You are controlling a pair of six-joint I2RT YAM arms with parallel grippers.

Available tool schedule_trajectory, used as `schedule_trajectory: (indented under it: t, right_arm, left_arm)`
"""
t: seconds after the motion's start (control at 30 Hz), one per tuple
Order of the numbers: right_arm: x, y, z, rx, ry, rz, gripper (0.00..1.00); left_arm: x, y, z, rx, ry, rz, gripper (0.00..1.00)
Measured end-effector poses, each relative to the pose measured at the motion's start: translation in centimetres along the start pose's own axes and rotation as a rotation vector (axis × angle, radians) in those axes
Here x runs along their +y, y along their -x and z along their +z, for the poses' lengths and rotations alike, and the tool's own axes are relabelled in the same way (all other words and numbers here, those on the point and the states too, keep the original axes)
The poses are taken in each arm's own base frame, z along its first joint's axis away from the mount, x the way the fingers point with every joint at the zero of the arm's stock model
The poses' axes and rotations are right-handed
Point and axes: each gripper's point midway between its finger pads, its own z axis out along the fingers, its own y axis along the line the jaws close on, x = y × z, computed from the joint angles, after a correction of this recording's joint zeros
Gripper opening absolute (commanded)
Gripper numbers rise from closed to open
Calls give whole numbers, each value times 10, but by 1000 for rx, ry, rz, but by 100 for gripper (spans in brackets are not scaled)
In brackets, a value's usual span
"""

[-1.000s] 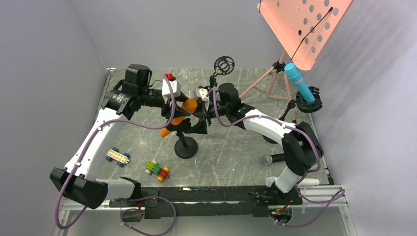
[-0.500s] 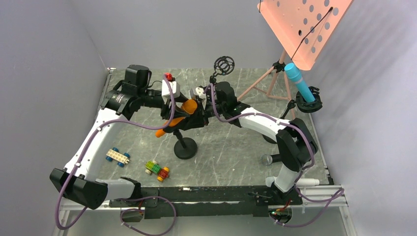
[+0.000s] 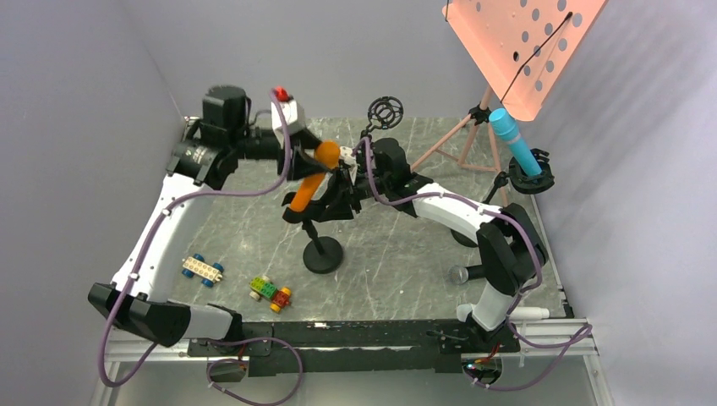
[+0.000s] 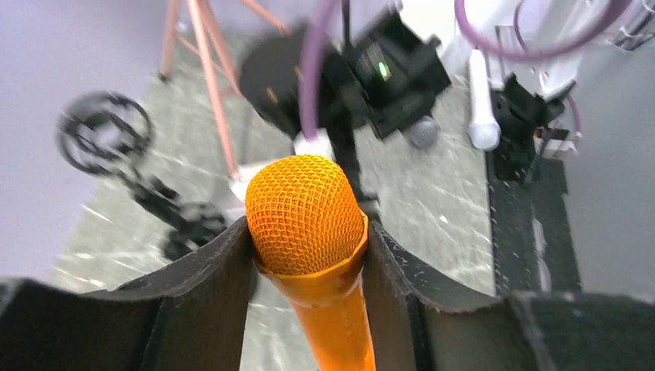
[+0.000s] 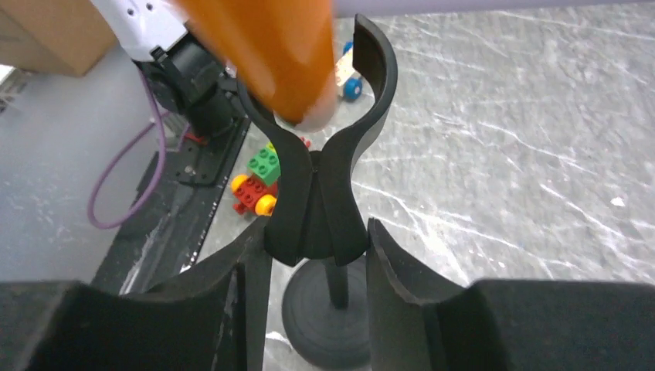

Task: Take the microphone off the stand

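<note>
The left gripper (image 4: 307, 232) clasps the orange microphone (image 4: 305, 197) by its head; the right gripper (image 5: 315, 236) pinches the black stand (image 5: 313, 189) at its neck.

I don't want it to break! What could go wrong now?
The tail of the orange microphone is between the prongs of the clip, so a sideways pull could snag it and tip the stand, though the right gripper steadies the clip. The left gripper pinches near its head, so it might slip.
</note>
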Motion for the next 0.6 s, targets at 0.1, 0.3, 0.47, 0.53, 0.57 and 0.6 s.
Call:
schedule_trajectory:
  t: [0.1, 0.3, 0.47, 0.53, 0.57, 0.6]
  right_arm:
    - [-3, 0, 1, 4, -16, -9, 0]
    - [-5, 1, 1, 5, -30, -19, 32]
    - [-6, 1, -5, 20, -58, -13, 76]
    - [-10, 1, -10, 31, -85, -12, 86]
    - [-12, 1, -14, 39, -94, -3, 88]
    - [-15, 3, -17, 44, -105, 3, 91]
  left_arm:
    - [13, 53, -6, -90, 38, 93, 0]
    - [9, 135, -33, -231, 101, 286, 0]
    - [9, 138, -42, -236, 119, 274, 0]
    - [11, 134, -44, -225, 125, 257, 0]
    - [11, 132, -45, -221, 126, 251, 0]
    - [11, 131, -46, -218, 128, 247, 0]
